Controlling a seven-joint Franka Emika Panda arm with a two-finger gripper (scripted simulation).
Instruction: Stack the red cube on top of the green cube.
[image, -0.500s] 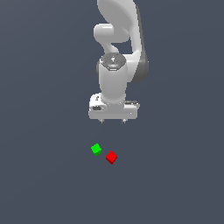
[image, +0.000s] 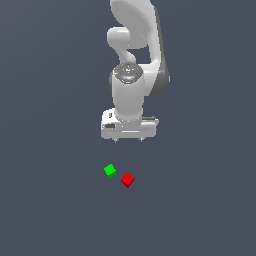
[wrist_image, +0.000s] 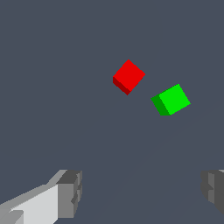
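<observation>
The red cube (image: 127, 179) lies on the dark grey surface, just to the exterior view's right of the green cube (image: 110, 170). The two cubes are close but apart. My gripper (image: 128, 140) hangs above the surface, behind the cubes in the exterior view, touching neither. It is open and empty, its two fingertips spread wide. In the wrist view the red cube (wrist_image: 128, 76) and the green cube (wrist_image: 171, 99) lie ahead of the grey fingertips (wrist_image: 70, 194), outside the gap between them.
The white arm (image: 135, 55) rises behind the gripper. The dark grey surface (image: 50, 200) stretches all around the cubes, with no other objects in view.
The gripper seems to sit slightly lower and nearer the cubes than before. The cubes have not moved.
</observation>
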